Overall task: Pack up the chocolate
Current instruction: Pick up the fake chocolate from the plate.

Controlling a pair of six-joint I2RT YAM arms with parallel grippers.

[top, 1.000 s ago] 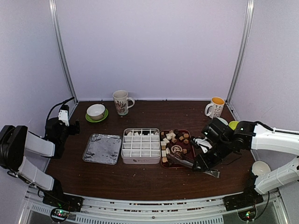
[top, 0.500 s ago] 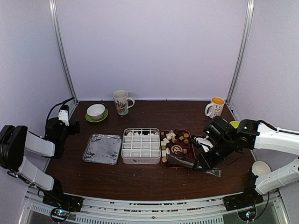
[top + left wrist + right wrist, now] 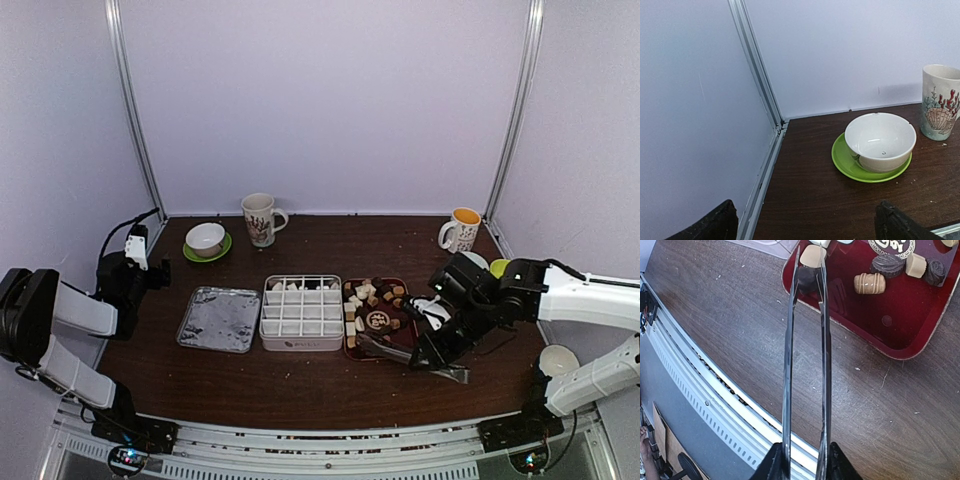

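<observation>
1. Chocolate (image 3: pixel 375 300) lay in red tray (image 3: pixel 875 325); one dark pc (image 3: pixel 807 279) sat betw. tongs (image 3: pixel 805 365) tips.
2. R gripper (image 3: pixel 802 460) squeezed tongs; L gripper (image 3: pixel 807 222) spread, empty.
3. Risk: thin tips, weak pinch, so pc could slip before divided box (image 3: pixel 301 312).

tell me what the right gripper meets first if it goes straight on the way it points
The right gripper holds the metal tongs, and a dark chocolate in the corner of the dark-red tray sits between their tips. It would likely meet that first, then the tan piece behind; depth is unclear.
</observation>
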